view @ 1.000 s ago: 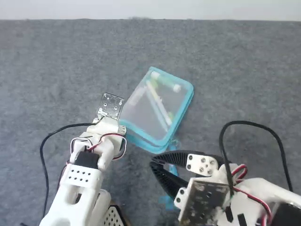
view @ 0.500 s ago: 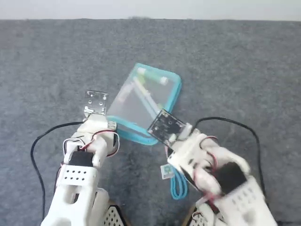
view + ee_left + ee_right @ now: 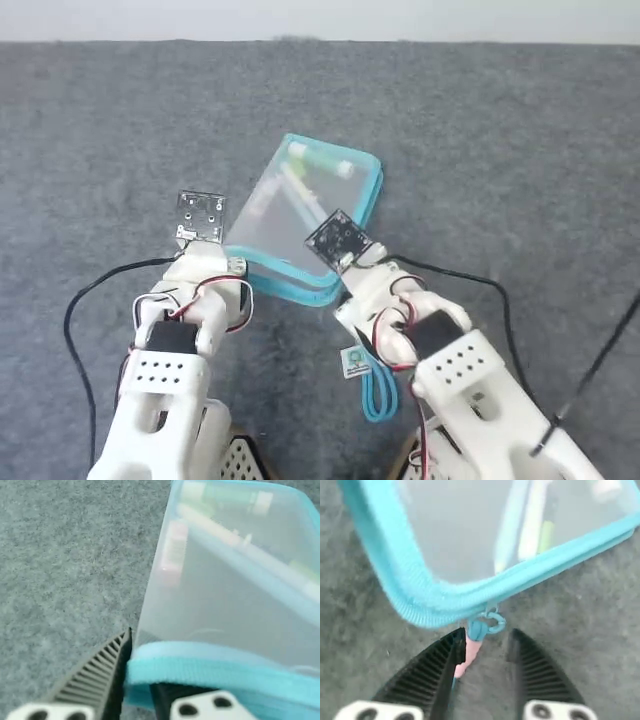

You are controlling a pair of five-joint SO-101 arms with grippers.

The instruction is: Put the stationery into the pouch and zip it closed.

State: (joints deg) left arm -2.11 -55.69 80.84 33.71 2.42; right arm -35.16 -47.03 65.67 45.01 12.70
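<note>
Pouch (image 3: 282, 225) edge pinched by left end effector (image 3: 141, 666); right end effector (image 3: 487, 637) narrowly parted astride zipper pull (image 3: 476, 629).

One pouch (image 3: 268, 228), clear with a turquoise edge. At least three pieces of stationery show inside it: one green-and-white marker (image 3: 322, 160) at the far end, one long pen (image 3: 298, 192), and one small white piece (image 3: 172, 555) on the left; the plastic blurs any firmer count. One zip pull (image 3: 479, 629). One blue loop (image 3: 376, 412) with one tag (image 3: 353, 362). Two arms with two grippers: left gripper (image 3: 142, 675), right gripper (image 3: 487, 639)
</note>
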